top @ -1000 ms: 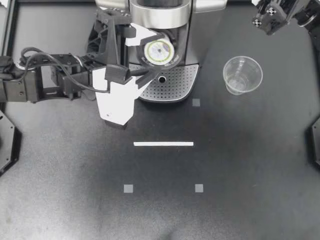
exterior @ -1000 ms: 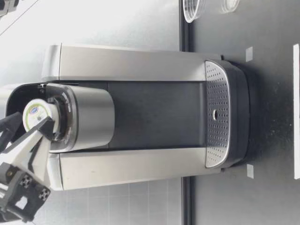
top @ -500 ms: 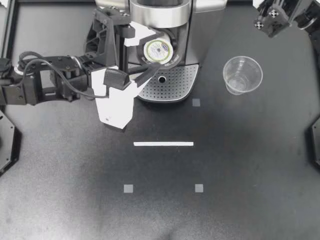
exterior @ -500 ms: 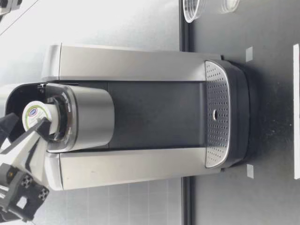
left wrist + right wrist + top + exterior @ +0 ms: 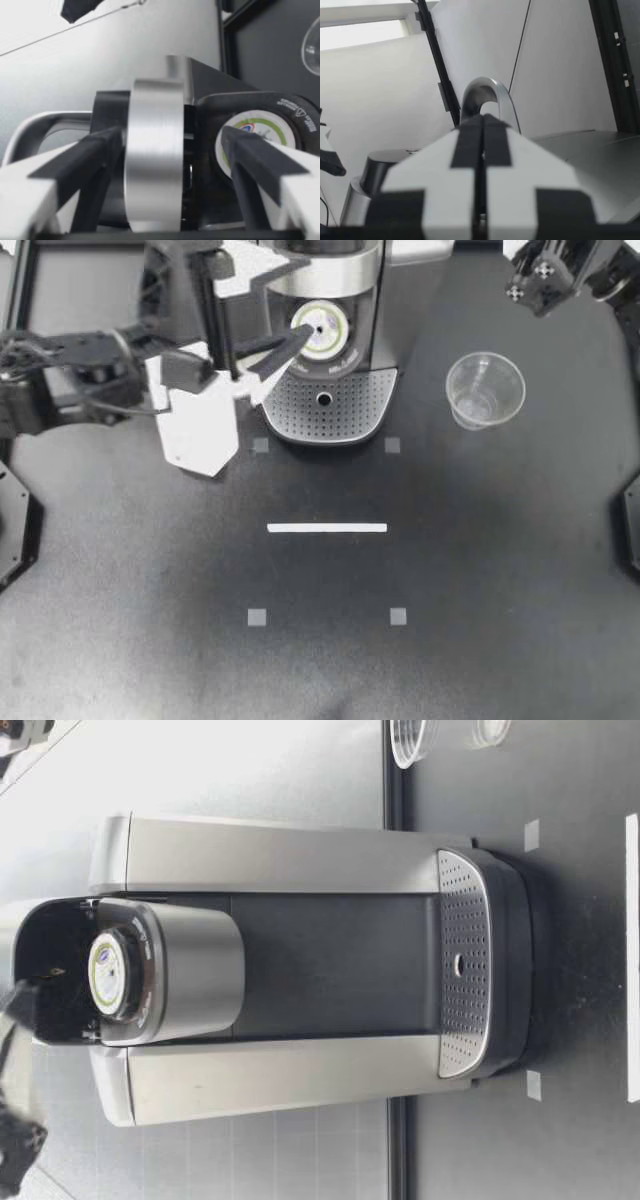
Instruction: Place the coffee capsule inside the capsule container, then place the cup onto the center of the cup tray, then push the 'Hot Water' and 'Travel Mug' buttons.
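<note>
The round, white-lidded coffee capsule (image 5: 322, 330) sits in the black capsule container (image 5: 348, 348) of the silver coffee machine (image 5: 340, 275). My left gripper (image 5: 312, 295) is spread open, one finger beside the capsule. The clear plastic cup (image 5: 485, 390) stands on the dark surface (image 5: 450, 570) beside the machine. My right gripper (image 5: 530, 285) is closed and empty.

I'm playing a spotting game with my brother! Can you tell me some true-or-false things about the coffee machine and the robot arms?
1. The coffee capsule sits in the capsule container. True.
2. The cup stands on the cup tray. False: it stands on the table, off to the side of the tray.
3. My left end effector is shut on the capsule. False: it is open, with nothing clamped in it.
4. My right end effector is shut and holds nothing. True.
</note>
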`<action>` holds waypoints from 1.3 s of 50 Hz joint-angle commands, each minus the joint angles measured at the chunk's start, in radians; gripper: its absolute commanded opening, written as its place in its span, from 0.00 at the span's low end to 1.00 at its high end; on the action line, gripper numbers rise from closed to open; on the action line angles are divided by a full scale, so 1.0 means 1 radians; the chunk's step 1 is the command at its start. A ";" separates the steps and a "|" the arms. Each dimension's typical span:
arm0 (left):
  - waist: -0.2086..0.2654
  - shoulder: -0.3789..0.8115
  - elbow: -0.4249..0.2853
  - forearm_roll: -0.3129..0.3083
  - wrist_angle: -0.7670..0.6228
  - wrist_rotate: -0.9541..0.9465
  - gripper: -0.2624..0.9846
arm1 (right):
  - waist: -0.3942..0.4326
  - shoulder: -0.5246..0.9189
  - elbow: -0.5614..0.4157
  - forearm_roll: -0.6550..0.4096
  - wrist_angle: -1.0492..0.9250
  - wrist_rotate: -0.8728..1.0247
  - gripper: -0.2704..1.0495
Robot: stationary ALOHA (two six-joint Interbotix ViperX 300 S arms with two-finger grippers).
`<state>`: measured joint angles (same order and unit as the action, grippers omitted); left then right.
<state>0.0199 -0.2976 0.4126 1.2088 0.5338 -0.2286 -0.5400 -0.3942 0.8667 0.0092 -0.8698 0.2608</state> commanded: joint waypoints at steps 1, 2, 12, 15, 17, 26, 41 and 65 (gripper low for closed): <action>-0.003 -0.025 -0.005 0.006 -0.005 -0.011 0.79 | -0.005 -0.003 -0.014 0.000 -0.014 0.002 0.26; -0.006 -0.026 -0.002 0.006 -0.005 -0.014 0.79 | -0.003 -0.005 -0.015 -0.002 -0.017 0.002 0.26; -0.044 -0.074 0.048 0.005 -0.021 -0.080 0.79 | -0.005 0.006 -0.049 -0.002 -0.018 0.003 0.26; -0.055 -0.097 0.069 0.006 -0.035 -0.110 0.79 | -0.005 0.014 -0.067 -0.002 -0.012 0.002 0.26; -0.061 -0.117 0.083 0.005 -0.044 -0.132 0.79 | -0.005 0.021 -0.078 -0.002 -0.006 0.002 0.26; -0.071 -0.215 0.173 0.005 -0.120 -0.267 0.79 | -0.011 0.057 -0.153 0.002 0.089 0.002 0.26; -0.071 -0.339 0.341 0.005 -0.325 -0.568 0.79 | -0.078 0.100 -0.288 0.000 0.339 -0.005 0.26; -0.071 -0.394 0.512 -0.009 -0.416 -0.807 0.65 | -0.092 0.232 -0.423 -0.011 0.426 -0.002 0.26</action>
<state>-0.0491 -0.6826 0.9281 1.2026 0.1335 -1.0293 -0.6274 -0.1595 0.4740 0.0000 -0.4403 0.2577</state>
